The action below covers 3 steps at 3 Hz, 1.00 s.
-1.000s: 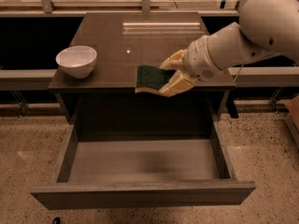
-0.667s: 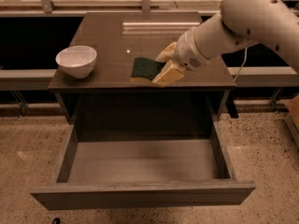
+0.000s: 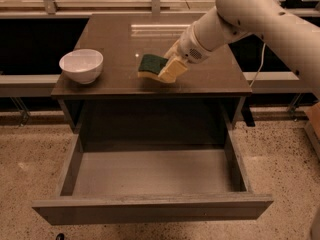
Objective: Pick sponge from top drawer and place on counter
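My tool [image 3: 169,63] is gripping the small wavy-edged green-and-yellow sponge [image 3: 149,63], carrying it farther back and lower over the glossy dark brown counter [image 3: 110,34] than a second ago. The wide grey wooden top drawer [image 3: 150,209] is standing open below.

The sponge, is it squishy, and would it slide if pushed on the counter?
Probably squishy: the sponge shows yellow foam under a green scrub face, clamped in the gripper low over the counter. Likely light for its size. Flat, so it should not roll; the glossy top may let it slide.
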Each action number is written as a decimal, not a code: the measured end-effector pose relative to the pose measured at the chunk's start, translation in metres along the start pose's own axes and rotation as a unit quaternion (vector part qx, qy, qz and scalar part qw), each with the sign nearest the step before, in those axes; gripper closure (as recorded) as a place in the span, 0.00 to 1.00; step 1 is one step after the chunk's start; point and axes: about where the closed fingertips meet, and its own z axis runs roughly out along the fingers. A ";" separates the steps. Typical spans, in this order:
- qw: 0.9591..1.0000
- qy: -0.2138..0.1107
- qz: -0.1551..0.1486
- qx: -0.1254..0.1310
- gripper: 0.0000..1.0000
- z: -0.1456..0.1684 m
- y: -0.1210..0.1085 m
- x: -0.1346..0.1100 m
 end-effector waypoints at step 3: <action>1.000 0.008 0.017 -0.013 0.35 0.010 -0.008 0.005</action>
